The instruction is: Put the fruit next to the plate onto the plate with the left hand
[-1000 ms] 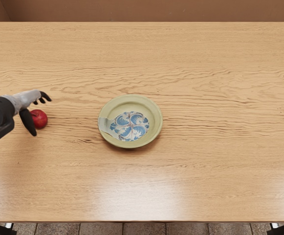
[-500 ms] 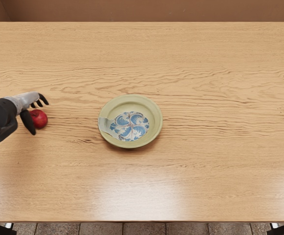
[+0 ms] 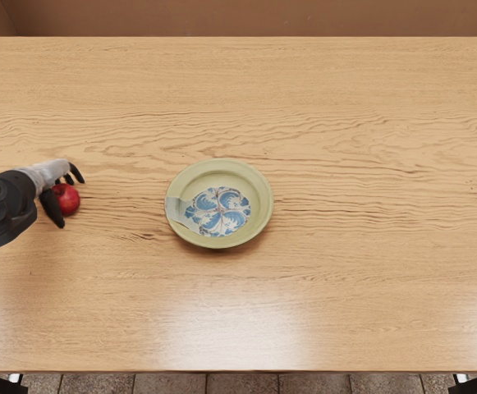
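**Left hand (image 3: 48,179) closes on the fruit (image 3: 69,199)**

Head view: over the last second the hand barely moved, reaching in from 9 o'clock. Fingers now curl over the red fruit, thumb in front, gripping it. Fruit sits on the table (image 3: 345,98), well apart from the plate (image 3: 260,187) at its 3 o'clock. Lift looks next.

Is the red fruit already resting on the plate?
No, the red fruit sits on the table left of the plate, with the left hand at it.
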You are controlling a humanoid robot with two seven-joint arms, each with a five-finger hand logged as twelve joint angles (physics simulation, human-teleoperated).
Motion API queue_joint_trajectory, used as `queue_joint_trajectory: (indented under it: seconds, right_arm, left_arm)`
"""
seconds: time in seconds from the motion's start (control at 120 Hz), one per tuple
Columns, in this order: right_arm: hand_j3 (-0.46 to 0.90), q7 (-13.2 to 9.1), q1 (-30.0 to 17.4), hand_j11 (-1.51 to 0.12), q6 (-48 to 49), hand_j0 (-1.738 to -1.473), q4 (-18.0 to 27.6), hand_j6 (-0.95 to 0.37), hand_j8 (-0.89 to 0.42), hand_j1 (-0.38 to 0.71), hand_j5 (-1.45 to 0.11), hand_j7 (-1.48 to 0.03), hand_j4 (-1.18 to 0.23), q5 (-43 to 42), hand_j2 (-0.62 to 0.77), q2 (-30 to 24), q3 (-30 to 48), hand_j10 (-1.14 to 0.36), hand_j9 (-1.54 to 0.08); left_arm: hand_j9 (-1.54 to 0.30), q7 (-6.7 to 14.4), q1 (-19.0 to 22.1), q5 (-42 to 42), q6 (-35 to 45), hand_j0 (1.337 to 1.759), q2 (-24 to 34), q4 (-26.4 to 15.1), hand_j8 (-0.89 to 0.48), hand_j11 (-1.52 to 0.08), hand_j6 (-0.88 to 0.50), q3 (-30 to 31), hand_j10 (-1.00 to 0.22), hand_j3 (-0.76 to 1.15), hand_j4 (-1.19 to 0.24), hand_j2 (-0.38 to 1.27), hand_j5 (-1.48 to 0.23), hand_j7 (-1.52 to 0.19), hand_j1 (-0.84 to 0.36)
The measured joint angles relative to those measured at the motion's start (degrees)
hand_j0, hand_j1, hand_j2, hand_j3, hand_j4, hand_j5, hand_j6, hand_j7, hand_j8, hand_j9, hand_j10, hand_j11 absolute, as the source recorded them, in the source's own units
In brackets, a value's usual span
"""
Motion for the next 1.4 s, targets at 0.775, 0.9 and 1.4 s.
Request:
queue_joint_trajectory:
  seconds: [0.775,0.9,1.4]
  right_arm:
    - [0.00,0.0,0.0,-0.05,0.1,-1.658,0.0,-0.04,-0.04,-0.31,-0.05,-0.05,-0.04,0.0,-0.01,0.0,0.0,-0.03,-0.05]
    - [0.00,0.0,0.1,-0.05,0.1,-1.658,0.0,-0.04,-0.04,-0.31,-0.05,-0.05,-0.03,0.0,-0.01,0.0,0.0,-0.03,-0.05]
    - [0.00,0.0,0.1,-0.05,0.1,-1.658,0.1,-0.04,-0.04,-0.31,-0.05,-0.05,-0.04,0.0,-0.01,0.0,0.0,-0.04,-0.05]
  left_arm:
    - [-1.08,0.0,-0.8,0.1,1.2,1.639,0.2,0.7,-0.30,-1.08,-0.27,-0.2,-0.68,0.02,-0.53,0.19,-1.07,-1.07,-0.32]
    - [-1.14,-0.1,-2.8,-0.6,0.9,1.635,1.0,0.0,-0.28,-1.15,-0.25,-0.4,-0.68,0.01,-0.51,0.27,-1.12,-1.13,-0.34]
    - [-1.19,-0.1,-12.3,-33.7,-20.1,1.620,-4.9,-5.2,-0.23,-1.25,-0.19,-18.6,-0.64,0.00,-0.49,0.47,-1.13,-1.15,-0.45]
